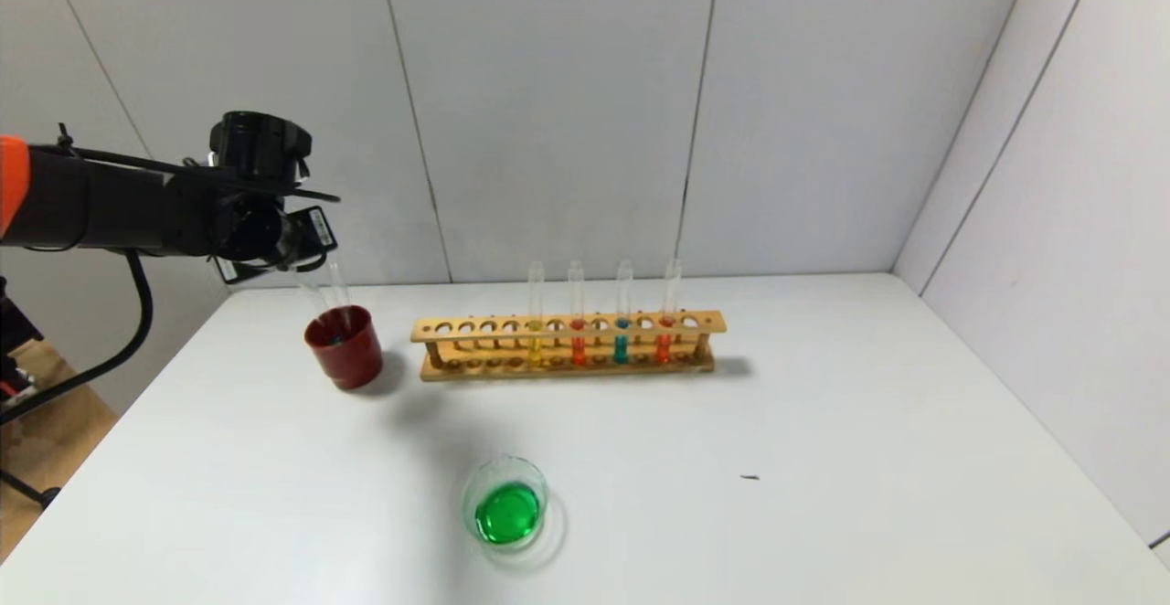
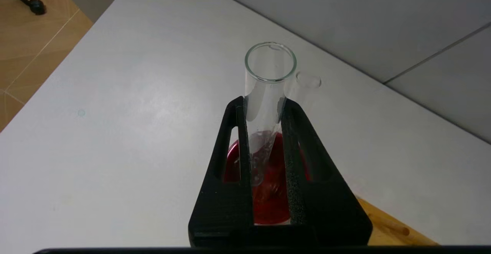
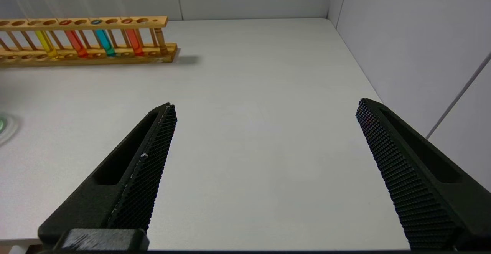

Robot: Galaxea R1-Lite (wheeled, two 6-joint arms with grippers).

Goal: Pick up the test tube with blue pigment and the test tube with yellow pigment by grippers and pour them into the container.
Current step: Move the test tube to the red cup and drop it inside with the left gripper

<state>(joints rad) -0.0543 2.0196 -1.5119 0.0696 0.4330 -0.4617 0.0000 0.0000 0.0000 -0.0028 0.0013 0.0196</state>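
My left gripper (image 2: 264,131) is up over the dark red cup (image 1: 345,346) at the far left of the tabletop (image 1: 823,459). Its two black fingers (image 2: 238,150) squeeze an empty glass tube (image 2: 268,93). The tube stands with its open mouth up and its round bottom down inside the cup. A second empty tube (image 2: 307,83) leans in the cup just beside it.

My right gripper (image 3: 264,169) is held well up over the bare right side of the tabletop. Its fingers are spread wide apart, and nothing is between them.

The wooden rack (image 1: 567,346) sits near the back, just right of the cup. Four tubes stand in it. I see a tube with yellow liquid (image 1: 535,335), then one with orange-red (image 1: 577,335), then one with blue liquid (image 1: 622,335), then another orange-red one (image 1: 664,335).

The glass container (image 1: 505,504) sits closer to me, in front of the rack and well apart from it. It has bright green liquid (image 1: 507,514) in it.
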